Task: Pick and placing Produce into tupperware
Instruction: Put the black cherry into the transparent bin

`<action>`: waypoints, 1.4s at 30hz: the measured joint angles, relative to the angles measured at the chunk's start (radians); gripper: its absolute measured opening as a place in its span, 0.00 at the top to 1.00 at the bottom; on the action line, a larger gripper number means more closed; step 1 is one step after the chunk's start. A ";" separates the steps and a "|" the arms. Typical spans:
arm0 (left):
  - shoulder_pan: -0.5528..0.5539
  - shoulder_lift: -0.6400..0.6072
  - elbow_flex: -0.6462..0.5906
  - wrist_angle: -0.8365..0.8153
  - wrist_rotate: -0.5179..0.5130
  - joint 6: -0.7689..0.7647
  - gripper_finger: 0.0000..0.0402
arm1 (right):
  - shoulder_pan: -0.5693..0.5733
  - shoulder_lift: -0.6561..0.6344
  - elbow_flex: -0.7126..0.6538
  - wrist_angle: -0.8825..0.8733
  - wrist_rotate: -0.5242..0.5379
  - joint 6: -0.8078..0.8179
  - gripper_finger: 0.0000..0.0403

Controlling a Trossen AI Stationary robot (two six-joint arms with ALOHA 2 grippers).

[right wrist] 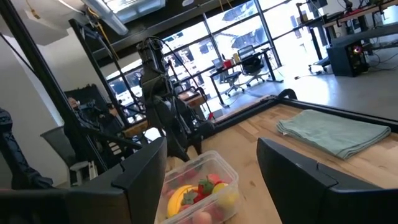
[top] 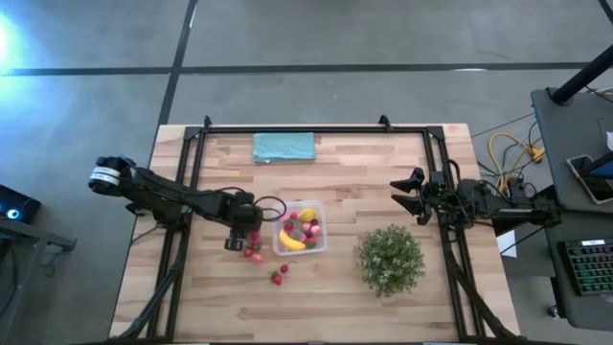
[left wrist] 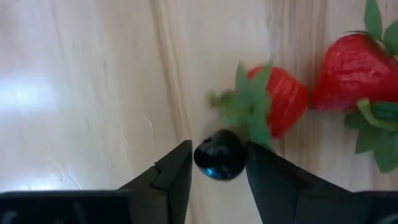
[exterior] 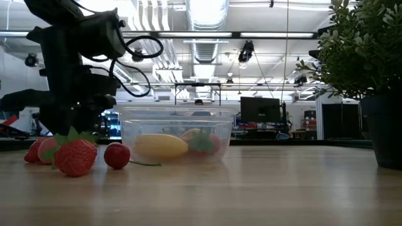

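The clear square tupperware (top: 300,228) sits mid-table and holds a yellow banana (exterior: 160,146), red fruits and a lemon. Several loose strawberries (top: 254,254) lie on the wood by its near-left corner, and another strawberry (top: 278,278) lies nearer. In the low view these strawberries (exterior: 75,156) stand to the left of the container (exterior: 176,135). My left gripper (top: 239,235) hangs just left of the tupperware, pointing down, shut on a small dark round berry (left wrist: 219,154). My right gripper (top: 414,196) waits open over the table's right side, its wrist view facing the tupperware (right wrist: 199,186). My left gripper pinches the dark round berry (left wrist: 219,163) between its two fingertips (left wrist: 177,168), coming from above and pointing down at the table. The berry sits at the free ends of the fingers. Whether it rests on the wood or is lifted clear, I cannot tell.
A bushy green potted plant (top: 391,259) stands right of the tupperware; in the low view the plant (exterior: 370,75) fills the right edge. A folded teal cloth (top: 284,147) lies at the far edge. Two strawberries (left wrist: 273,99) lie just beyond my left fingertips.
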 joint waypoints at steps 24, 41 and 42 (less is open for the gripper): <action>0.000 -0.026 0.000 -0.033 -0.015 -0.027 0.81 | 0.000 0.000 0.000 0.000 0.000 0.000 0.39; 0.001 -0.153 0.276 0.016 -0.112 0.032 0.79 | 0.000 0.000 0.000 0.000 0.000 0.000 0.38; 0.000 -0.142 0.288 0.055 -0.070 0.049 0.79 | 0.000 0.000 0.000 0.000 0.000 0.000 0.38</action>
